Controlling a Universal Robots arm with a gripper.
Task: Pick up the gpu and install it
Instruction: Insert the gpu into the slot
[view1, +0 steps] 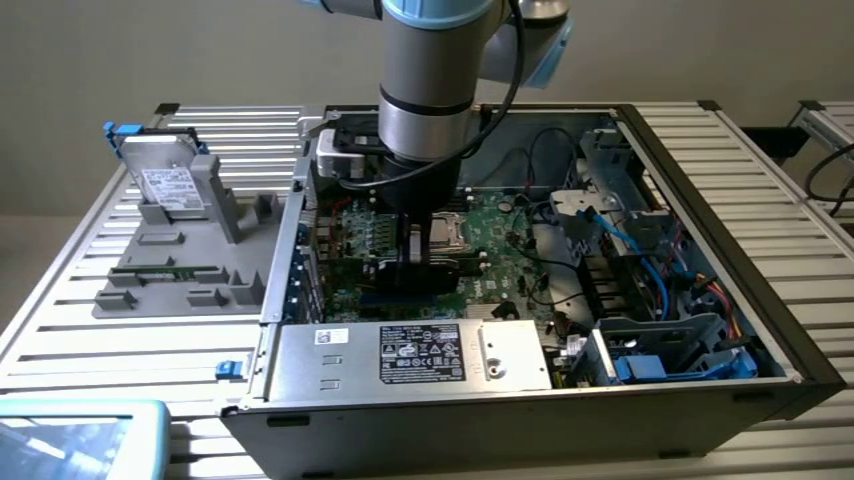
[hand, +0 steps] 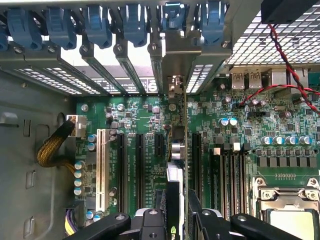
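Note:
My gripper (view1: 424, 248) is down inside the open computer case (view1: 694, 150), shut on the gpu (view1: 422, 270), a small black card held upright over the green motherboard (view1: 501, 245). In the wrist view the gpu (hand: 185, 150) shows edge-on as a thin green board with a black shroud beside it. It stands in line with the black expansion slots (hand: 139, 170), and its metal bracket (hand: 176, 65) is up against the rear slot openings. My gripper (hand: 180, 210) clamps the card's near end from both sides. I cannot tell how deep the card's edge sits in its slot.
A row of blue slot latches (hand: 95, 25) lines the case's rear wall. The CPU socket (hand: 285, 210) and memory slots (hand: 227, 170) lie close beside the card. The power supply (view1: 414, 355) and drive cage (view1: 667, 350) fill the front. A silver hard drive (view1: 174, 185) leans on a grey fixture outside the case.

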